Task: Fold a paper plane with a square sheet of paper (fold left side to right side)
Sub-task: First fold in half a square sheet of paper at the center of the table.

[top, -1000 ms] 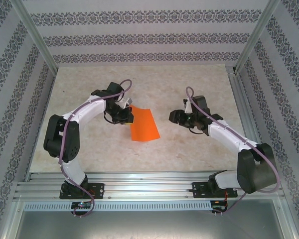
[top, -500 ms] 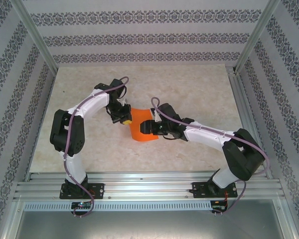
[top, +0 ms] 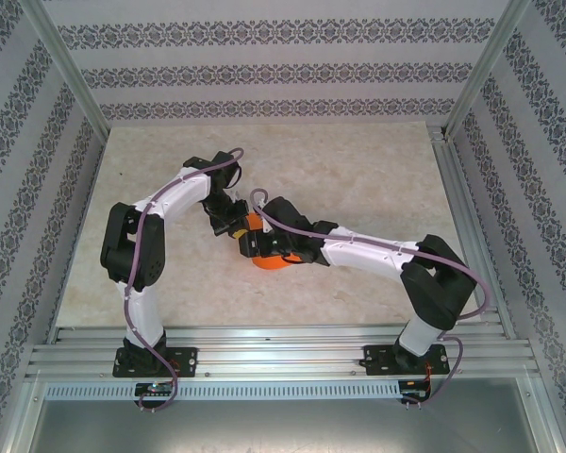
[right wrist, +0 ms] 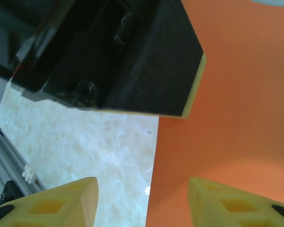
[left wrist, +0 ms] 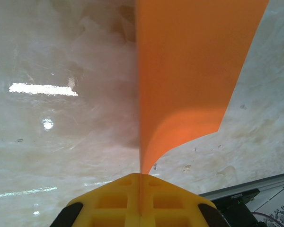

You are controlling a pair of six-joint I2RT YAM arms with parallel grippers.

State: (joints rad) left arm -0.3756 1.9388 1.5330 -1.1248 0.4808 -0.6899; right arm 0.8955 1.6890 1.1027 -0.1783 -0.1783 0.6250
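Looks early: L end effector (left wrist: 141,182) clenched on paper (left wrist: 194,71) edge, raised off counter (left wrist: 61,142); R end effector (right wrist: 142,198) spread, empty; 1st fold uncreased, plane folds all left.

The square sheet of paper (top: 270,265) was thin, bright orange and unmarked, and it did not lie flat. One narrow edge of it was pinched between the closed yellow fingers of the left gripper (left wrist: 139,183). From that pinch the square sheet of paper (left wrist: 194,71) rose away from the gripper, standing almost on edge at its left side and bowing over to the right in a smooth curve, clear of the worktop (left wrist: 61,118) there. Seen from the right gripper (right wrist: 142,198), the sheet (right wrist: 236,118) spread ahead and to the right, its straight left edge falling between that gripper's parted fingers, the right finger against the orange surface.
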